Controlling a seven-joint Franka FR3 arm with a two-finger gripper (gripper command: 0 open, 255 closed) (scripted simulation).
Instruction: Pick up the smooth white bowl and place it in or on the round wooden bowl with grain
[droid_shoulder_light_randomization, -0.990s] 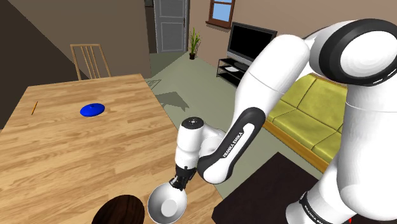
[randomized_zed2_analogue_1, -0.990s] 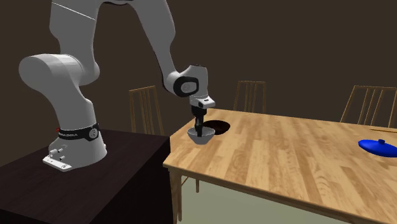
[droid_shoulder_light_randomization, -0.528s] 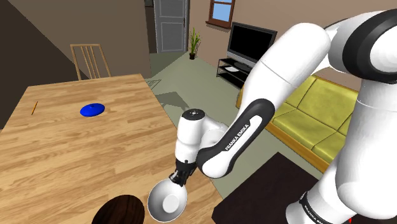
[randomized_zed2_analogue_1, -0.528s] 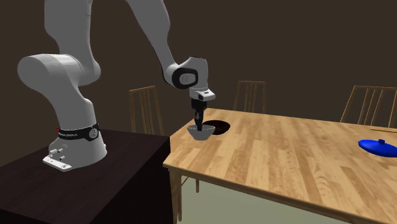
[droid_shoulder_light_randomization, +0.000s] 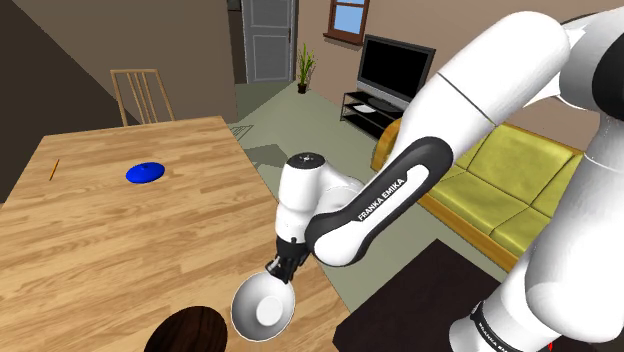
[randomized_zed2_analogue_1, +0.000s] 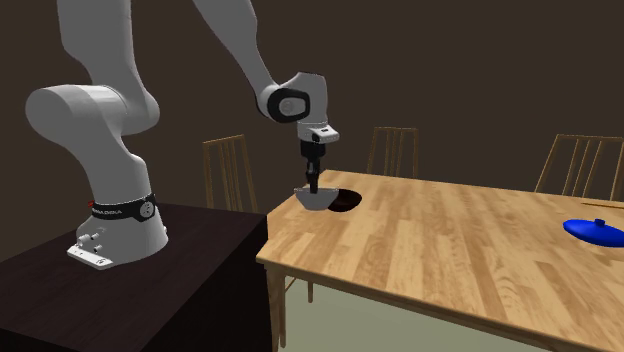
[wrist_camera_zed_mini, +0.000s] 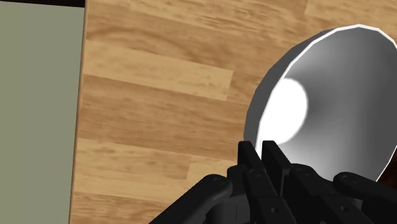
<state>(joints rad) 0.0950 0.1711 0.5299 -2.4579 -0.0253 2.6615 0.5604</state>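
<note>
The smooth white bowl (droid_shoulder_light_randomization: 262, 307) (randomized_zed2_analogue_1: 316, 196) (wrist_camera_zed_mini: 331, 102) hangs in the air above the table's corner nearest the stand, tilted. My gripper (droid_shoulder_light_randomization: 282, 268) (randomized_zed2_analogue_1: 313, 186) (wrist_camera_zed_mini: 259, 150) is shut on its rim, one finger inside and one outside. The dark round wooden bowl (droid_shoulder_light_randomization: 186, 331) (randomized_zed2_analogue_1: 343, 201) rests on the table just beside the lifted bowl, to its left in the shoulder view and partly behind it in the second exterior view.
A wooden table (droid_shoulder_light_randomization: 100, 240) (randomized_zed2_analogue_1: 470, 240) carries a blue lid-like dish (droid_shoulder_light_randomization: 146, 172) (randomized_zed2_analogue_1: 596, 230) and a pencil (droid_shoulder_light_randomization: 53, 169) far from the arm. Chairs (droid_shoulder_light_randomization: 140, 95) (randomized_zed2_analogue_1: 395, 150) stand around it. The dark stand (randomized_zed2_analogue_1: 150, 260) adjoins the table's edge.
The gripper has lifted the white bowl higher off the table, almost straight up. The arm's upper links have risen.
</note>
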